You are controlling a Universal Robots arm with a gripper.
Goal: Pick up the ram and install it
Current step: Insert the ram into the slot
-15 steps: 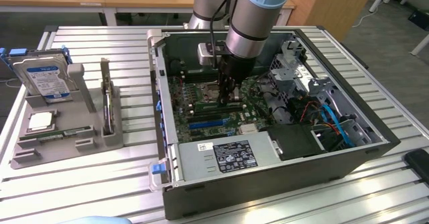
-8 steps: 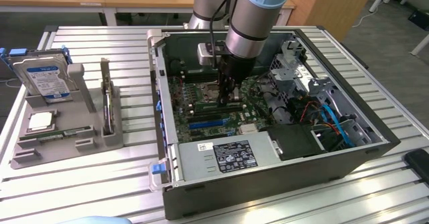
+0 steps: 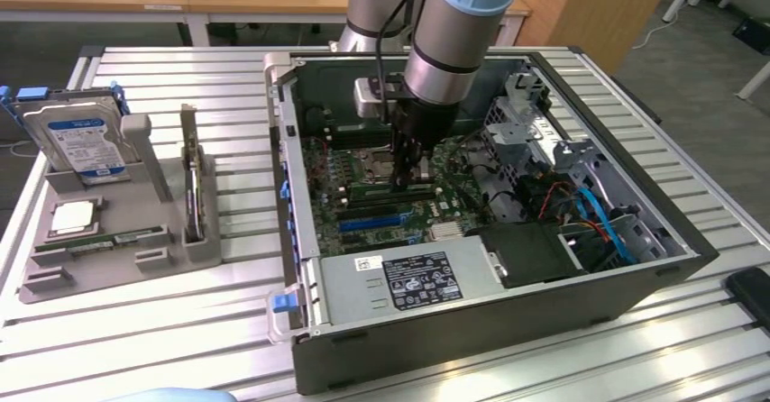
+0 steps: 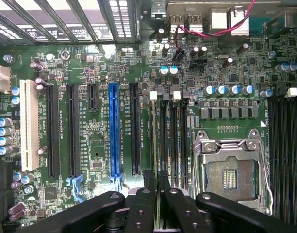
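My gripper (image 3: pixel 410 178) reaches down into the open computer case, over the motherboard (image 3: pixel 373 213). In the wrist view its two dark fingers (image 4: pixel 147 180) stand close together, shut on the ram (image 4: pixel 154 136). The thin green stick is seen edge-on, lined up with a memory slot beside the processor socket (image 4: pixel 231 172). A white slot latch (image 4: pixel 153 95) sits at the stick's far end. From the exterior view the ram (image 3: pixel 382 188) shows as a narrow green strip under the fingertips. Whether it is seated in the slot I cannot tell. A second stick of the same kind (image 3: pixel 121 239) lies in the grey tray.
The grey tray (image 3: pixel 180 256) at the exterior view's left also holds an upright hard drive (image 3: pixel 85 145), a square silver chip (image 3: pixel 72 215) and an upright card (image 3: pixel 189 181). The power supply (image 3: pixel 409 285), drive cage (image 3: pixel 529 123) and cables (image 3: pixel 601 222) crowd the case.
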